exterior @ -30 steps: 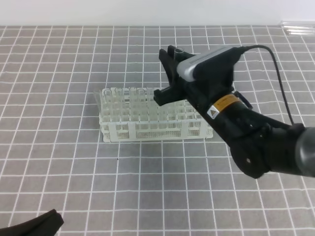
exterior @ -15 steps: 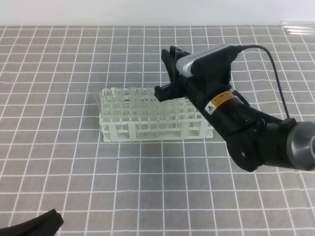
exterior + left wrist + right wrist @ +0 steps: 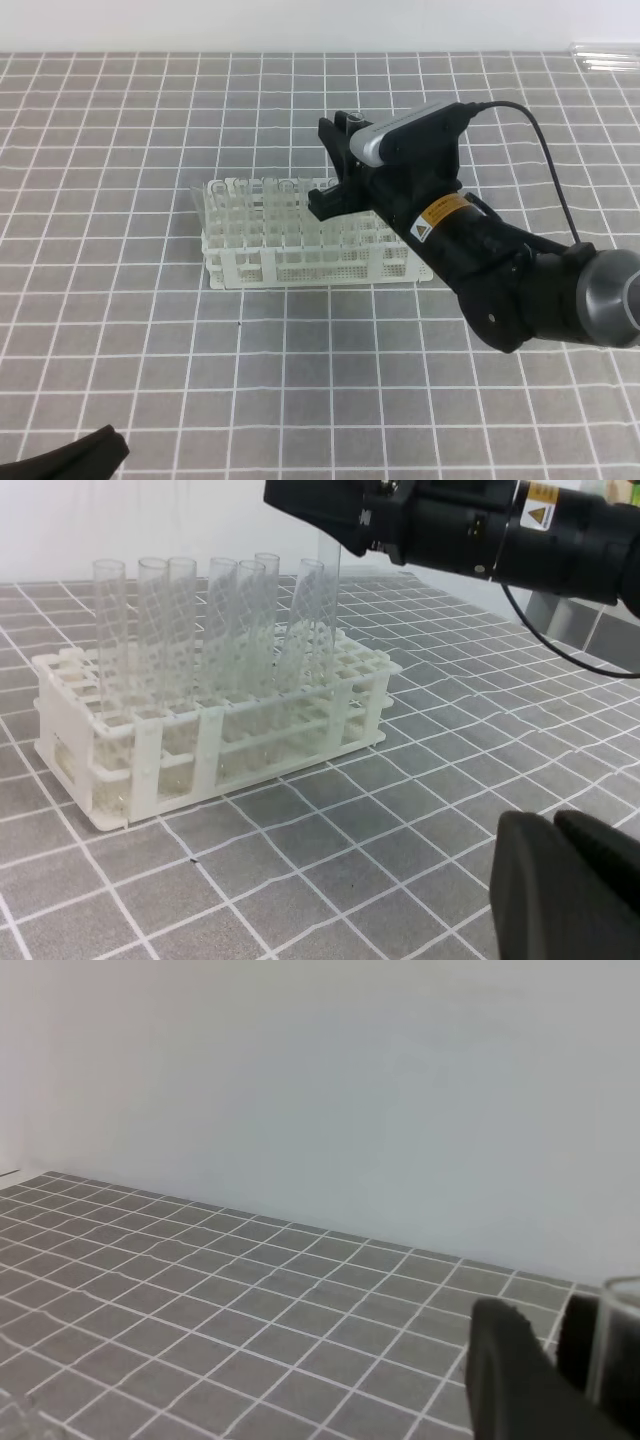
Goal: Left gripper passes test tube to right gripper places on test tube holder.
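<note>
Clear spare tubes (image 3: 180,620) upright in white test tube holder (image 3: 300,262), right-arm cable (image 3: 545,150) overhead.

A grey bench (image 3: 120,330) ruled with a grid of thin white lines fills the scene. Behind its far edge stands a plain, pale wall (image 3: 300,1080), evenly lit, without strong shadows anywhere.

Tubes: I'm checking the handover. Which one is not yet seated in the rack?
The tube in the right pincer, hanging above the rack; the others stand in its holes.
</note>
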{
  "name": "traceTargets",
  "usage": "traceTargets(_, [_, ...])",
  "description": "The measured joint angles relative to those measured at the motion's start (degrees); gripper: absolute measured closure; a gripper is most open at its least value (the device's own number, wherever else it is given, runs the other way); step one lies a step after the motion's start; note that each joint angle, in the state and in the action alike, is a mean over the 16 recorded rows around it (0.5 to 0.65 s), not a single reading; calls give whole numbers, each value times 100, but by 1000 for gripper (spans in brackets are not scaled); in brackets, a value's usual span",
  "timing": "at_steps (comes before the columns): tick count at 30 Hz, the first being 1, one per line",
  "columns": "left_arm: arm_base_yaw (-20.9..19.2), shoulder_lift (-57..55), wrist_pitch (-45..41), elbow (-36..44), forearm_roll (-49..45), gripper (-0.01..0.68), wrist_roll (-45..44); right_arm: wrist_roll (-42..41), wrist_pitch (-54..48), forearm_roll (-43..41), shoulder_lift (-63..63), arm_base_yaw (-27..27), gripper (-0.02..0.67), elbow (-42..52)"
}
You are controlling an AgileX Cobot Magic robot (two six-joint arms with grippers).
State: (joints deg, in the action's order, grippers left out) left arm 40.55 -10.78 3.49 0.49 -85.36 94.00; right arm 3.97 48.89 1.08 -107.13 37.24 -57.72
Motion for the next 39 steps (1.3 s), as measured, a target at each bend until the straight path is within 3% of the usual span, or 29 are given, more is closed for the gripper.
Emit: traceTargets(39, [1,3,-22,-9,1,673,0,-12,378,-31,-385,-72,566,-123])
